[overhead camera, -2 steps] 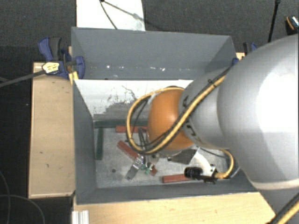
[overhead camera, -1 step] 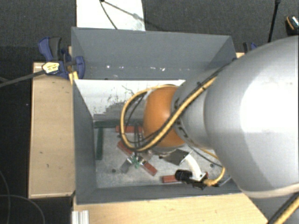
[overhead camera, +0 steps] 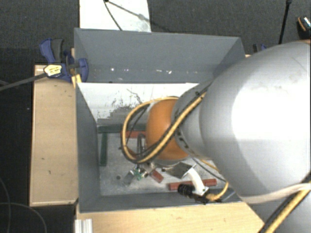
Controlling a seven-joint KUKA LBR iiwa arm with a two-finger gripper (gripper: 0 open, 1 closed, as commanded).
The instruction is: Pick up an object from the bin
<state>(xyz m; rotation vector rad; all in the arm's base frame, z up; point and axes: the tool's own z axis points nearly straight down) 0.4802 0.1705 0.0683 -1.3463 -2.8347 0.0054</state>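
A dark green angled bar [overhead camera: 103,149] lies on the floor of the grey bin [overhead camera: 87,154], at nine o'clock. Small reddish-brown blocks [overhead camera: 177,185] lie near the front wall, from six to five o'clock.

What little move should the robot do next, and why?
Probably a small lift straight up, to check for a catch. The tool is low near the floor of the bin, right by a green-and-silver thing and a brown block. The orange cover hides whether it has grabbed anything.
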